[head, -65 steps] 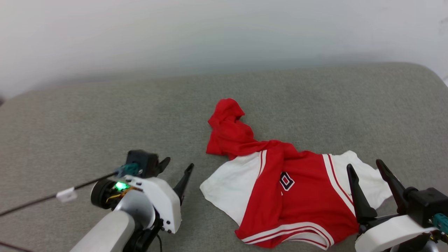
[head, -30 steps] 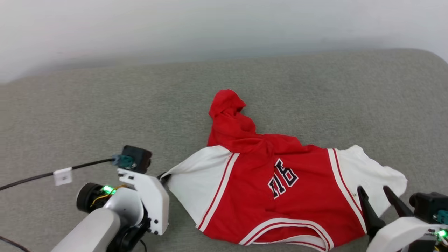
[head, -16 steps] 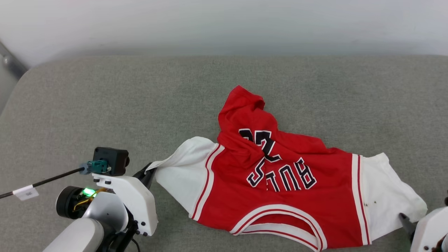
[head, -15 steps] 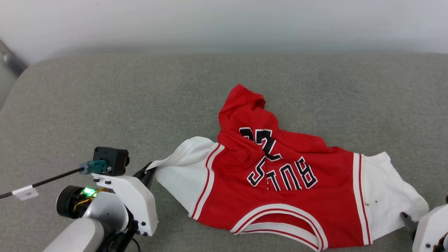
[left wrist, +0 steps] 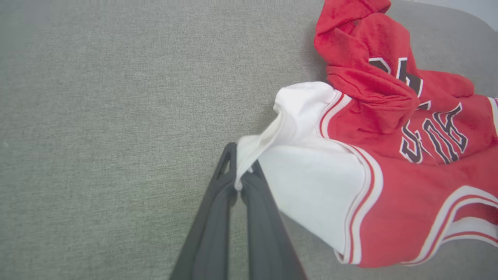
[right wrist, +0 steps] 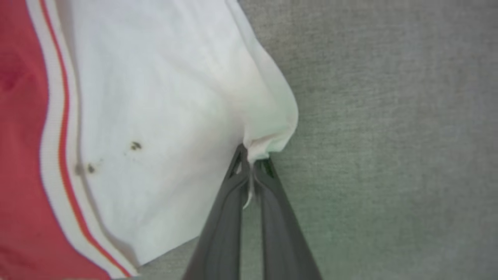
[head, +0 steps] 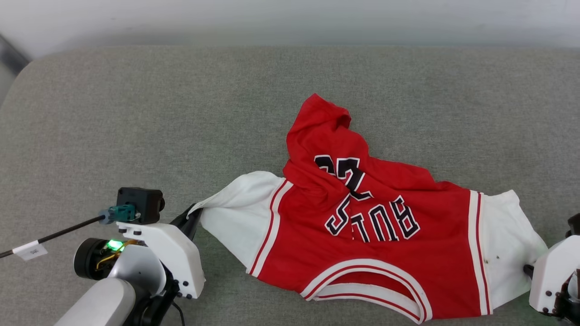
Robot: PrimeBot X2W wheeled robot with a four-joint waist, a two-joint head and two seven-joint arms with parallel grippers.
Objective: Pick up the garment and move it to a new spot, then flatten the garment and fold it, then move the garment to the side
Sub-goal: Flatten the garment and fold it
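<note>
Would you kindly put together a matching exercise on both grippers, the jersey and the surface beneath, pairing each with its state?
Things:
1. left gripper
2. right gripper
3. garment
4. grey cushion

States:
A. lies beneath the rest
B. shut on the white sleeve with dark specks
C. shut on the clean white sleeve
D. spread between the grippers, far end bunched

Pairs: 1-C, 2-B, 3-D, 4-A.

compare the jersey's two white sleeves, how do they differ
The left sleeve looks clean; the right sleeve carries dark specks. The left sleeve is drawn out to a narrow tip at the left pincer; the right sleeve lies broad, puckered just at the right pincer. Both are white with red-and-white striped trim, each pinched at its outer edge by a shut pincer.
</note>
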